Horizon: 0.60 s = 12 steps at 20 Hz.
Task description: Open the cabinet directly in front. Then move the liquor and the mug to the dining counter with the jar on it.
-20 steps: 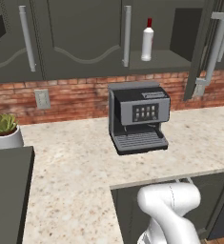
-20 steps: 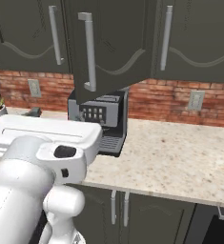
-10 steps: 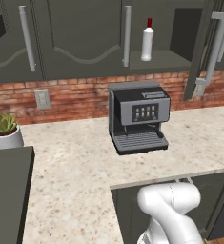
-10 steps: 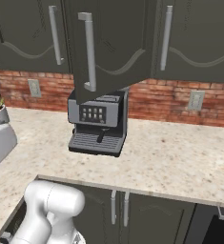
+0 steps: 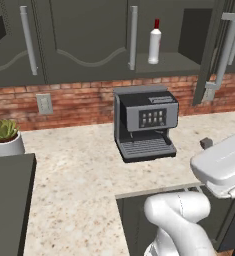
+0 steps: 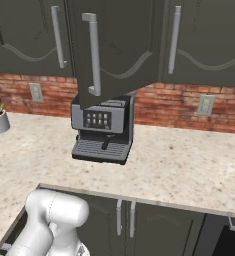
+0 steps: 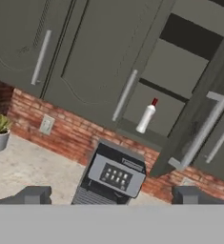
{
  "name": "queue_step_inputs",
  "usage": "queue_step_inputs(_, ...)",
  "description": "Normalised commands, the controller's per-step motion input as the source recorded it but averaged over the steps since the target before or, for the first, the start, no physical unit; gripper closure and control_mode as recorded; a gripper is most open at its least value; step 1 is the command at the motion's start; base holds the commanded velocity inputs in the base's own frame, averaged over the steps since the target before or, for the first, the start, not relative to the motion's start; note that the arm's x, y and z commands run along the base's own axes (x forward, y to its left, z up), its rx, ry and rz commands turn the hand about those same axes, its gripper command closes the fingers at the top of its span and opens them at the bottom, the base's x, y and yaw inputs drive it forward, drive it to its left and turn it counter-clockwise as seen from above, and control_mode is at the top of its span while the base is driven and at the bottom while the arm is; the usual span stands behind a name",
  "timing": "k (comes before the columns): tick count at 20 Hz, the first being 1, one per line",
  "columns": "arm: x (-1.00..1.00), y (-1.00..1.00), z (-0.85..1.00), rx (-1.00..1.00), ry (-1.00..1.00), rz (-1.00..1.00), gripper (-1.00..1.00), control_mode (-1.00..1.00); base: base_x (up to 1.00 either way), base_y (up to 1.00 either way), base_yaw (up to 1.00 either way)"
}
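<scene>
Standing in the half-open cabinet [image 5: 204, 35], the liquor [image 5: 154, 42] shows whole; fingers [image 7: 35, 194] apart

Matt dark cabinet [image 5: 84, 40], rough red brick wall [image 5: 84, 102] — speckled stone worktop [image 5: 79, 170].

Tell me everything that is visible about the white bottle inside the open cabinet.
The liquor is a slim white bottle with a narrow neck and a small red cap. It looks smooth and opaque. It stands upright on the lowest shelf of the cabinet, whose right door is swung open. It is near the left edge of the opening, above the coffee machine. Only the shelf touches it. In the hand view it appears tilted because the camera is rolled.
</scene>
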Motion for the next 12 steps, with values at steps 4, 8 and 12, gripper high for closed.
queue_step_inputs(4,0.61,0.43,0.0,-0.04,0.0,-0.18,-1.0,-1.0,0.0,0.0,0.0)
queue_step_inputs(8,0.8,0.05,0.0,-0.01,0.0,-0.12,-1.0,-1.0,0.0,0.0,0.0)
queue_step_inputs(12,0.87,-0.05,-0.03,0.0,0.0,-0.06,-1.0,-1.0,0.0,0.0,0.0)
